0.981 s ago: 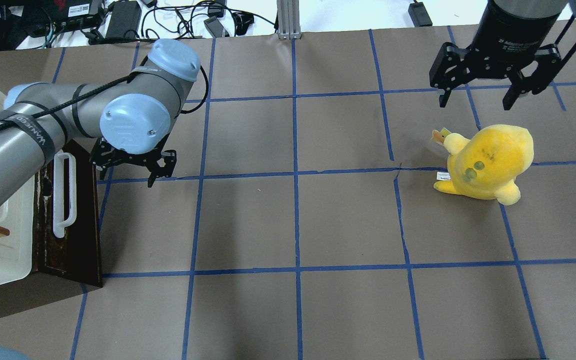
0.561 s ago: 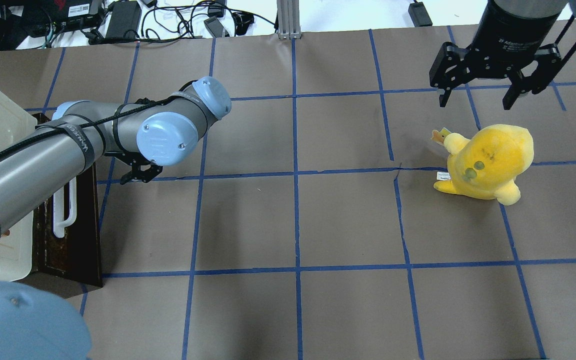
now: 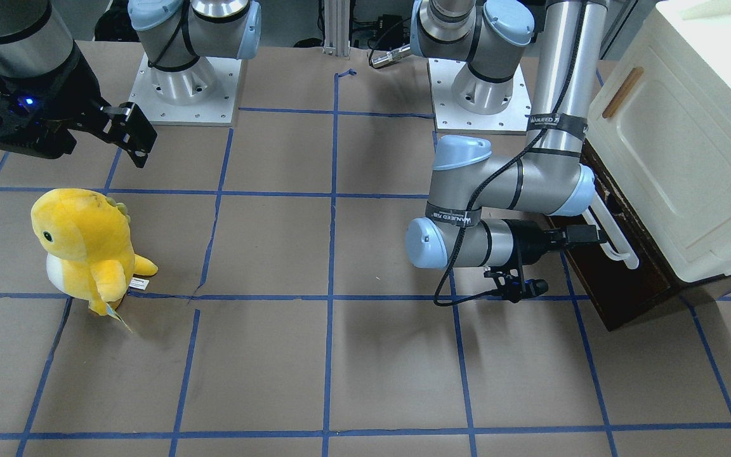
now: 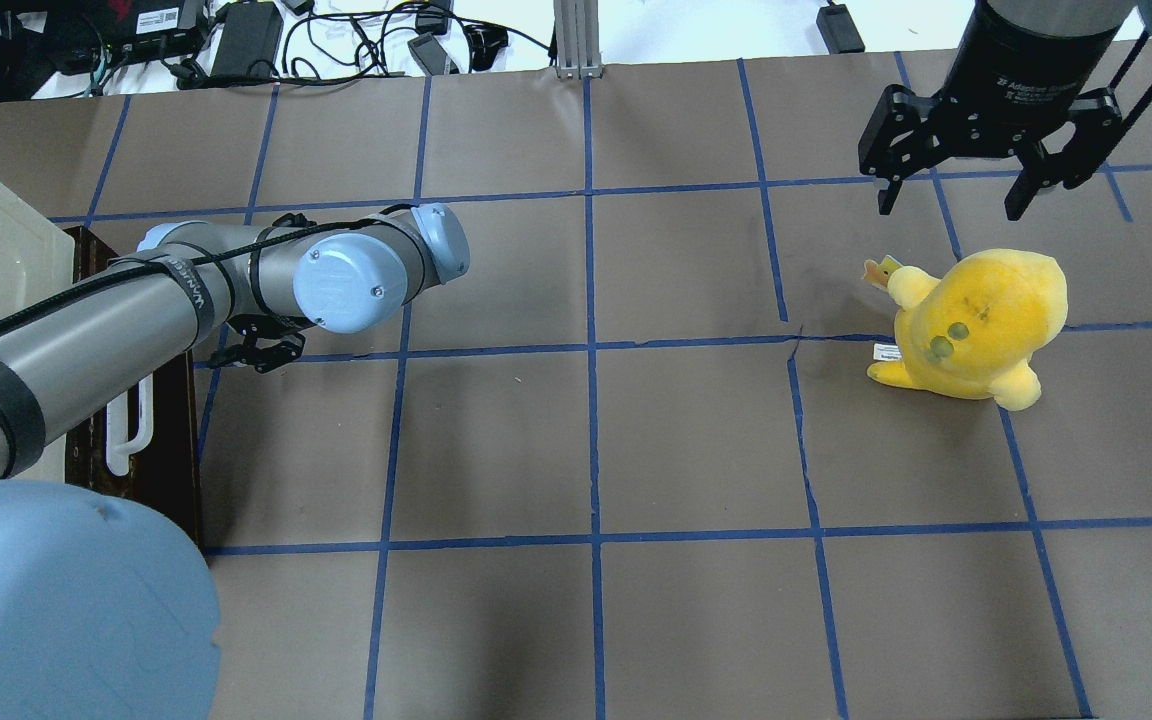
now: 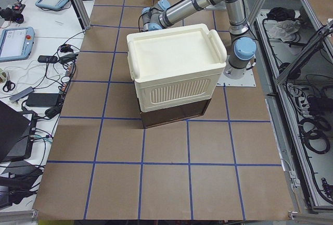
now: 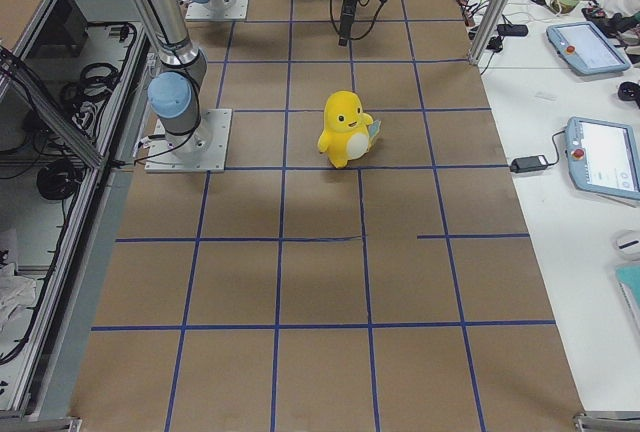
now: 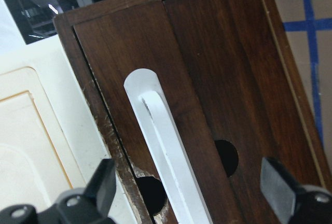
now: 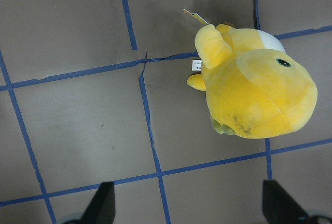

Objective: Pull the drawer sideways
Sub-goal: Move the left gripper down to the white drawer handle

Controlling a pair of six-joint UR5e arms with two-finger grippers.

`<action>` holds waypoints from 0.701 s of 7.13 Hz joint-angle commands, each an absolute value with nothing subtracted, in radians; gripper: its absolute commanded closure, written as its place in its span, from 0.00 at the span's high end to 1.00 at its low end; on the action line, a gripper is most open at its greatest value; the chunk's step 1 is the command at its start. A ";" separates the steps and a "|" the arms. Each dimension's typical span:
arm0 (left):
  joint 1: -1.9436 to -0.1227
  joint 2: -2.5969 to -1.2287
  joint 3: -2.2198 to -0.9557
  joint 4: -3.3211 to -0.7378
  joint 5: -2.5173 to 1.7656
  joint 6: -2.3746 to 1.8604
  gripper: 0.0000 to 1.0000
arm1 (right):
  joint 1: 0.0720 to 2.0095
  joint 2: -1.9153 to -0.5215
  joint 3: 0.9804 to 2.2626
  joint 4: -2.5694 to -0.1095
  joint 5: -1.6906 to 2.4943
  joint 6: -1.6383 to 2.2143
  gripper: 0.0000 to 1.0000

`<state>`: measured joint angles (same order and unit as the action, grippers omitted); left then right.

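The drawer sits under the cream-white cabinet, at the table's end on my left. Its dark brown front lies level with its dark frame and carries a long white bar handle. The handle also shows in the front view and the overhead view. My left gripper is level with the table and points at the handle. In the left wrist view it is open, with one finger on each side of the bar and not touching it. My right gripper is open and empty, high above the table.
A yellow plush toy stands on the brown paper below my right gripper, far from the drawer. The cabinet has a small wooden handle. Blue tape lines grid the table. Cables and power bricks lie beyond the far edge.
My left arm has swung its wrist from pointing down to lying level. The gripper has moved in towards the drawer front and its handle. The right arm and the plush have not moved.
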<state>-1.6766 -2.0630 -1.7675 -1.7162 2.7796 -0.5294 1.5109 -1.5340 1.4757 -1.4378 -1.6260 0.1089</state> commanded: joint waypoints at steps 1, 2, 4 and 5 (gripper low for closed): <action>-1.631 -2.063 -1.766 -1.788 2.804 -0.546 0.99 | 1.511 -1.534 1.476 -1.439 -1.626 0.109 1.00; -1.631 -2.063 -1.767 -1.790 2.804 -0.548 0.97 | 1.511 -1.534 1.476 -1.439 -1.626 0.109 1.00; -1.631 -2.062 -1.770 -1.792 2.801 -0.549 0.74 | 1.511 -1.534 1.476 -1.439 -1.626 0.109 1.00; -1.631 -2.060 -1.769 -1.792 2.796 -0.549 0.50 | 1.509 -1.534 1.476 -1.439 -1.626 0.109 1.00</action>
<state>-1.6311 -2.0612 -1.7693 -1.7906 2.8007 -0.5484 1.5108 -1.5340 1.4757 -1.4385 -1.6260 0.1089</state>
